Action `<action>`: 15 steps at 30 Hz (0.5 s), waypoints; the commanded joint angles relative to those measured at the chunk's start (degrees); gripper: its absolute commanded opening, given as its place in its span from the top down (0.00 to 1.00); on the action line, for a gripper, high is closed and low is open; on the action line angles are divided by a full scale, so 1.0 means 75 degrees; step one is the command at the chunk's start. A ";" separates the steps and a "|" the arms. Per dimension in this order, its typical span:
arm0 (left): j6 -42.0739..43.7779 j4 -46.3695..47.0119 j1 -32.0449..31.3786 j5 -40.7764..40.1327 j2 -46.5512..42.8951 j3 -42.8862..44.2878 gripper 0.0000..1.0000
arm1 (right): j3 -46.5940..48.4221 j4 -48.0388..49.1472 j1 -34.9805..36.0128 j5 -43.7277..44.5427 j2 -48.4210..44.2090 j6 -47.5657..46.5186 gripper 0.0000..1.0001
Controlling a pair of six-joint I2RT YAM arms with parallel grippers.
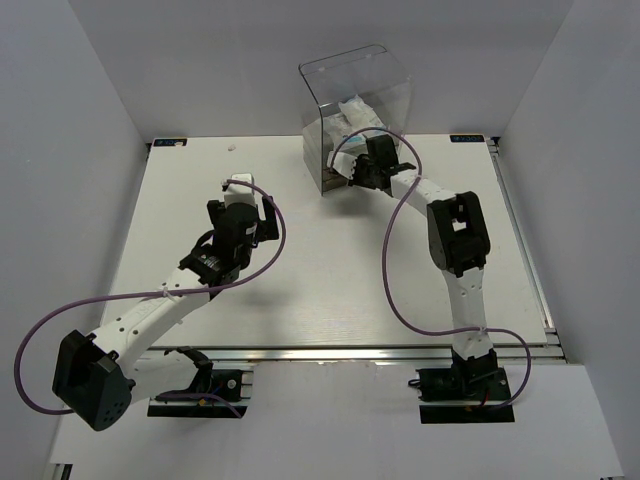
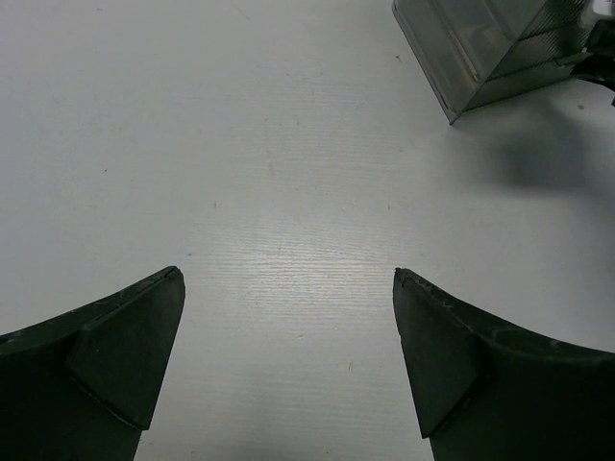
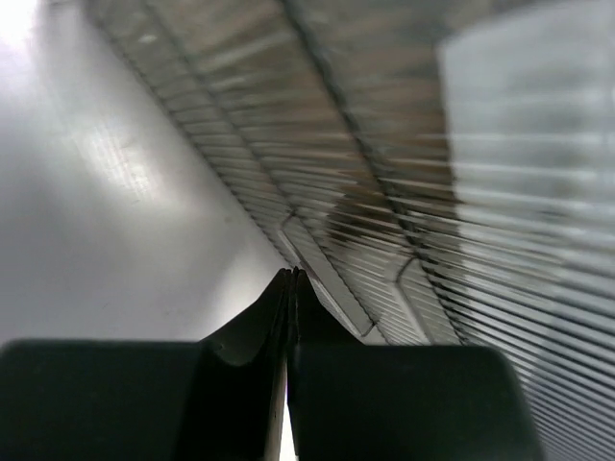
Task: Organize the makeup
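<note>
The makeup shows only inside the tall clear acrylic box (image 1: 357, 110). White soft packets with blue print (image 1: 352, 112) lie in its upper part, and brownish pieces (image 1: 328, 180) show dimly low in its drawers. My right gripper (image 1: 352, 172) is shut, its tips (image 3: 291, 275) right at the box's ribbed drawer front (image 3: 384, 192), with nothing seen between the jaws. My left gripper (image 1: 244, 192) is open and empty over bare table, its fingers (image 2: 135, 336) wide apart, left of and nearer than the box (image 2: 480, 48).
The white table (image 1: 320, 290) has a metal rail along its near edge and right side. White walls close in on the left, back and right. Purple cables loop off both arms.
</note>
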 commanded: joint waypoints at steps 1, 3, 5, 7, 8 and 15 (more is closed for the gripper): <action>-0.0078 -0.0117 0.0042 -0.0101 -0.0144 0.0290 0.02 | -0.0270 0.1594 0.0011 0.0454 0.0109 0.0651 1.00; -0.0078 -0.0129 0.0042 -0.0112 -0.0144 0.0313 0.02 | -0.0458 0.1865 0.0011 0.0525 0.0062 0.0745 0.99; -0.0101 -0.0141 0.0042 -0.0101 -0.0144 0.0313 0.02 | -0.0739 0.2171 0.0011 0.0513 -0.0020 0.0804 0.93; -0.0113 -0.0141 0.0042 -0.0101 -0.0132 0.0348 0.02 | -0.0927 0.2451 0.0023 0.0501 -0.0079 0.0966 0.87; -0.0125 -0.0141 0.0042 -0.0101 -0.0132 0.0348 0.02 | -0.1102 0.2523 0.0011 0.0513 -0.0137 0.1037 0.84; -0.0160 -0.0152 0.0042 -0.0112 -0.0120 0.0465 0.02 | -0.2259 0.2453 -0.0059 0.0222 -0.0874 0.1787 0.92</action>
